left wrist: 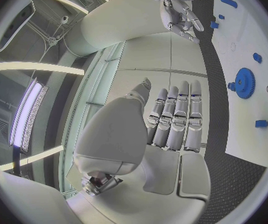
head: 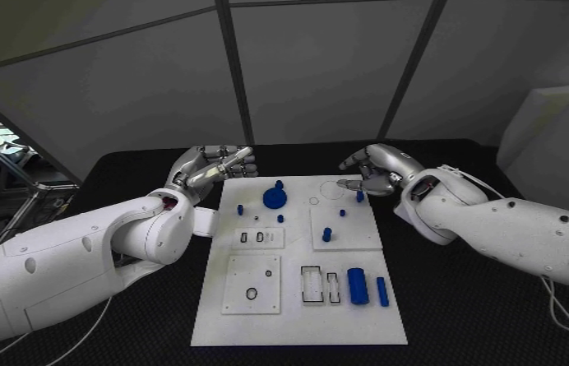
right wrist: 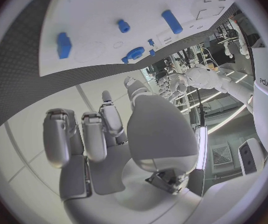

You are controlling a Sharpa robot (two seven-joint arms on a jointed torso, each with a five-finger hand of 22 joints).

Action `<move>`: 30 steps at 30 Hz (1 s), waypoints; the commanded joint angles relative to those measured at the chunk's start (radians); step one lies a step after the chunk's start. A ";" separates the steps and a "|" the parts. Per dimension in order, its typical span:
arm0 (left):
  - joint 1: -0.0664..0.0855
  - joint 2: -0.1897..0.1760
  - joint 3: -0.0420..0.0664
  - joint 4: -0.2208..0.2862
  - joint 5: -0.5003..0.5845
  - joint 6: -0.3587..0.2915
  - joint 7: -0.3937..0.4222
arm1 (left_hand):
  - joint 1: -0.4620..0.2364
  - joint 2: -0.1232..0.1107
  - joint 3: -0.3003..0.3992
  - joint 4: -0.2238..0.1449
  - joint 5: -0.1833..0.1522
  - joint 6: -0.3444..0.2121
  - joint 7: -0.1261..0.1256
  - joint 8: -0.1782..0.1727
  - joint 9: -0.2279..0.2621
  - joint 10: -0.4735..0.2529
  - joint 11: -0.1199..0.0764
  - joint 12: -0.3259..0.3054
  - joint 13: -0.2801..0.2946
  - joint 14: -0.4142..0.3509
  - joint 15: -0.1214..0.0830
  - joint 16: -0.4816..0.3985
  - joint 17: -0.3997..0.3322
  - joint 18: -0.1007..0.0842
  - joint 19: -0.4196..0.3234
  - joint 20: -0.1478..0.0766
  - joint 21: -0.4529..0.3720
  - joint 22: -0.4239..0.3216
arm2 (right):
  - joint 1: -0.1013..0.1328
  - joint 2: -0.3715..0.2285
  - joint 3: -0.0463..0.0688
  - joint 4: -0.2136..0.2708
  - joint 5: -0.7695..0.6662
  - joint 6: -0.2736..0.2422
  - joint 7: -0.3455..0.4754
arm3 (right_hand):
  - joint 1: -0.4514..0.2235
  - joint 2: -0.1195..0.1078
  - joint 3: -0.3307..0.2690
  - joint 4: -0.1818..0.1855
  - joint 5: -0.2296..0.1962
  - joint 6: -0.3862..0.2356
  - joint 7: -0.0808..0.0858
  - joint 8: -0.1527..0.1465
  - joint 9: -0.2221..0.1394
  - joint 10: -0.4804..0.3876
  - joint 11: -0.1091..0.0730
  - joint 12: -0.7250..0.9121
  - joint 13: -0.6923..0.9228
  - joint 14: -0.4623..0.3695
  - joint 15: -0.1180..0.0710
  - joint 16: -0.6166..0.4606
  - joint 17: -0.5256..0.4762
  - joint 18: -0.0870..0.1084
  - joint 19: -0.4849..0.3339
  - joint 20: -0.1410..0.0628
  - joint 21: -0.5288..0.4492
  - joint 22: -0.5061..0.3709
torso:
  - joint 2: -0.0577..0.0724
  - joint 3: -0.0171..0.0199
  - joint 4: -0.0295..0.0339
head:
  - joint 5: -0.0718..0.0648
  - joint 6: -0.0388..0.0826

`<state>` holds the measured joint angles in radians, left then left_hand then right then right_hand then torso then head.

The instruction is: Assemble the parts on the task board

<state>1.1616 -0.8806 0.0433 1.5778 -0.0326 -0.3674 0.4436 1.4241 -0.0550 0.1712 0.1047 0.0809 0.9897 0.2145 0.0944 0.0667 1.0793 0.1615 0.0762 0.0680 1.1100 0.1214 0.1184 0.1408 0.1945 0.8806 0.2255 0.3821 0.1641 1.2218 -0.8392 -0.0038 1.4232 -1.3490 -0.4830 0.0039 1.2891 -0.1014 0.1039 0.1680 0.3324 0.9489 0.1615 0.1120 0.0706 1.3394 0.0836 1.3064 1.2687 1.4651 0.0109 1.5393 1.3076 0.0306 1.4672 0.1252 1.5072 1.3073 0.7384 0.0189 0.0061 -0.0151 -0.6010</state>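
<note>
Overhead, blue cylinder (head: 357,286) lies near task board (head: 297,317) edge.

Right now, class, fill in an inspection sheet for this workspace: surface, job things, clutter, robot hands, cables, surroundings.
Surface: black table, bare round the board.
Job things: white board mid-table; blue gear near its far edge, large cylinder and slim bar lying near its right front, small pegs standing mid-board.
Clutter: nothing seen.
Robot hands: left robot hand at the board's far left corner, holding nothing, fingers straight and side by side; right robot hand at the far right corner, fingers curled, whether it holds a part cannot be told.
Cables: thin white cable by the right arm.
Surroundings: grey panelled wall behind.
</note>
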 commanded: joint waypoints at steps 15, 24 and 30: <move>-0.001 0.014 0.001 -0.010 -0.004 0.014 0.006 | 0.005 0.005 0.004 -0.006 0.003 0.000 0.007 -0.004 -0.001 -0.001 0.004 -0.004 -0.001 -0.006 0.000 -0.007 0.001 -0.013 -0.006 0.004 -0.003 -0.002 | -0.013 -0.047 -0.001 -0.078 0.127 0.127 0.106 | 0.082 -0.005 -0.018 -0.036 0.014 -0.005 0.003 -0.009 -0.002 -0.025 -0.005 -0.034 -0.026 0.086 -0.004 -0.013 0.183 0.004 -0.012 -0.007 -0.011 0.123 | 0.000 0.0015 0.0004 | -0.022 0.001; -0.002 0.016 0.001 -0.013 -0.004 0.015 0.005 | 0.005 0.005 0.004 -0.006 0.003 0.000 0.007 -0.004 -0.001 -0.001 0.004 -0.004 -0.001 -0.006 0.000 -0.007 0.001 -0.013 -0.006 0.004 -0.003 -0.002 | -0.034 -0.018 -0.001 -0.122 0.098 0.153 0.104 | 0.104 0.000 -0.018 -0.048 0.005 -0.004 0.003 -0.010 -0.001 -0.021 -0.005 -0.032 -0.022 0.087 -0.004 -0.011 0.186 0.004 -0.010 -0.006 -0.010 0.125 | 0.000 -0.0003 0.0001 | -0.019 -0.003; -0.002 0.014 0.001 -0.015 -0.004 0.014 0.004 | 0.005 0.005 0.004 -0.006 0.003 0.000 0.007 -0.004 -0.001 -0.001 0.004 -0.004 -0.001 -0.006 0.000 -0.007 0.001 -0.013 -0.006 0.004 -0.003 -0.002 | -0.042 -0.011 -0.001 -0.133 0.092 0.161 0.105 | 0.107 0.001 -0.018 -0.049 0.003 -0.003 0.003 -0.010 -0.001 -0.021 -0.005 -0.031 -0.021 0.087 -0.004 -0.010 0.187 0.004 -0.011 -0.006 -0.011 0.125 | 0.000 -0.0007 -0.0018 | -0.017 -0.005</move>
<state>1.1589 -0.8662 0.0433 1.5624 -0.0326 -0.3646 0.4436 1.4240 -0.0550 0.1739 0.1020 0.0809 0.9897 0.2145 0.0944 0.0667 1.0793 0.1615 0.0762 0.0680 1.1100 0.1214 0.1185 0.1405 0.1946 0.8806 0.2255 0.3821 0.1635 1.1779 -0.8512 -0.0049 1.2909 -1.2452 -0.3451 0.0952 1.3842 -0.1022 0.0859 0.1254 0.3398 0.9497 0.1606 0.1073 0.0698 1.3146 0.0769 1.2726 1.2459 1.4651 0.0108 1.5276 1.3074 0.0306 1.4598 0.1178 1.5017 1.3073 0.7382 0.0185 0.0054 -0.0332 -0.6049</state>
